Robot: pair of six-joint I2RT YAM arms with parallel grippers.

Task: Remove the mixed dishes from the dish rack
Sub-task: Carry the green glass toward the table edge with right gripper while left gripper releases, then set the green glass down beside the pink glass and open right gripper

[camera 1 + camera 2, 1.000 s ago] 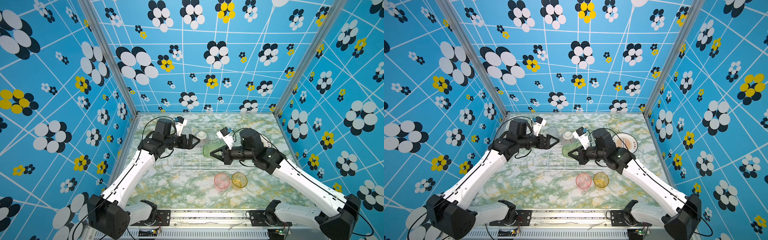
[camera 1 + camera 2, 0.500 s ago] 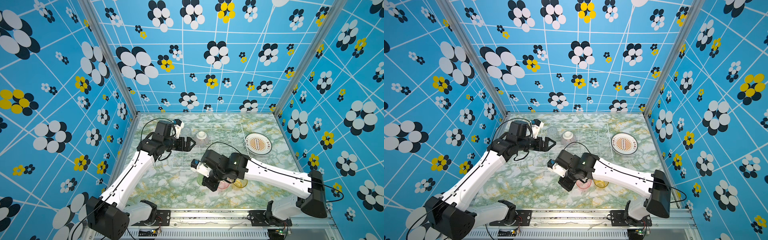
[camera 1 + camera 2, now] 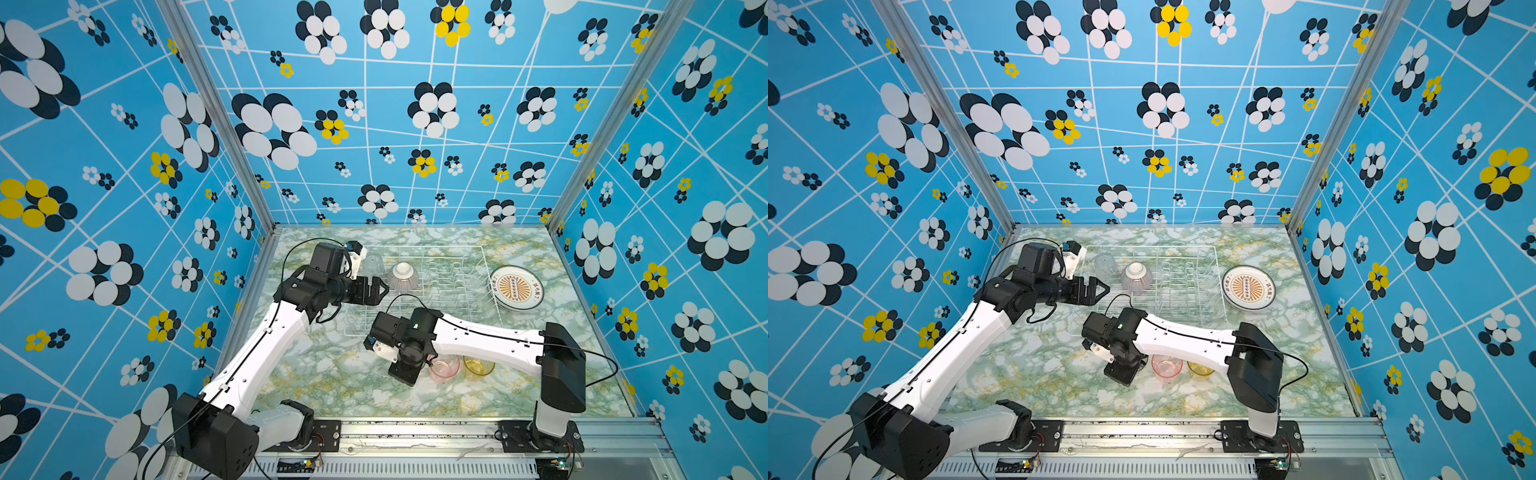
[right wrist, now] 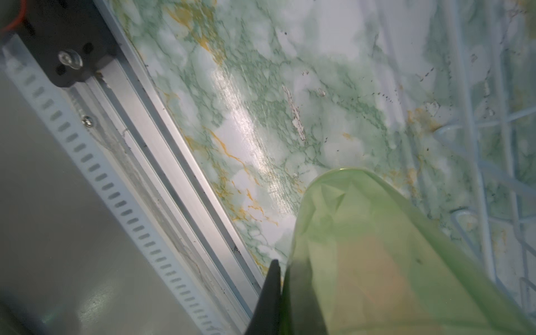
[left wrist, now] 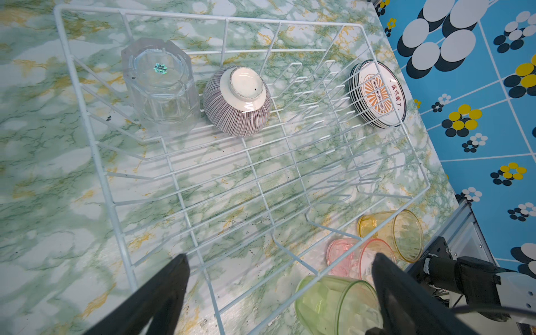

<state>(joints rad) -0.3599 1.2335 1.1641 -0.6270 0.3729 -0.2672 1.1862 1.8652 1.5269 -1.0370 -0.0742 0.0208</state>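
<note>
Table (image 3: 332, 386): green-and-yellow marbled top, carrying everything below.
Right gripper (image 4: 282, 278): nearest the front edge; jaws narrow, clamped on the wall of the green tumbler, one finger inside and one outside.
Green tumbler (image 5: 333, 304): translucent, tilted in the right gripper's hold, outside the rack and off its near side. Whether it touches the table cannot be told.
Pink tumbler (image 3: 444, 368): mouth up on the table, just beside the right gripper, partly under the arm.
Amber tumbler (image 3: 478, 365): mouth up, just beside the pink one on the side away from the gripper.
Left gripper (image 3: 384, 290): jaws spread wide and holding nothing, hovering over the rack's left part.
Dish rack (image 3: 451, 282): white wire basket at mid-table; its divider prongs stand bare.
Striped bowl (image 3: 402, 276): upside down inside the rack, toward the far left, foot ring up.
Clear tumbler (image 3: 372, 262): upside down in the rack's far left corner, just beside the bowl.
Plates (image 3: 515, 289): dark-rimmed stack with an orange sunburst, flat on the table just outside the rack's right side.
</note>
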